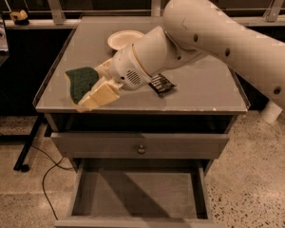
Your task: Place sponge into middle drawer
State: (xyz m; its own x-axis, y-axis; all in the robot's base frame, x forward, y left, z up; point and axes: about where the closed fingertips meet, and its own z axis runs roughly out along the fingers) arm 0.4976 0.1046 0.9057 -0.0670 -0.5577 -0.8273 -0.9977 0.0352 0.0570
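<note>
The pincer hung over the front-left corner of the worktop, clamped on the sponge, whose green face showed. Farther back on the worktop sat a bowl, with a black wrapper nearer the middle. Below the worktop, under a shut knobbed drawer front, the middle drawer stood pulled open.

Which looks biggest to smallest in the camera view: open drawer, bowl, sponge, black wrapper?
Middle drawer, clearly largest.
Bowl and sponge look alike; unranked.
Black snack wrapper, smallest, partly hidden by the arm.
The gripper holds the sponge at the tabletop's front-left edge.
</note>
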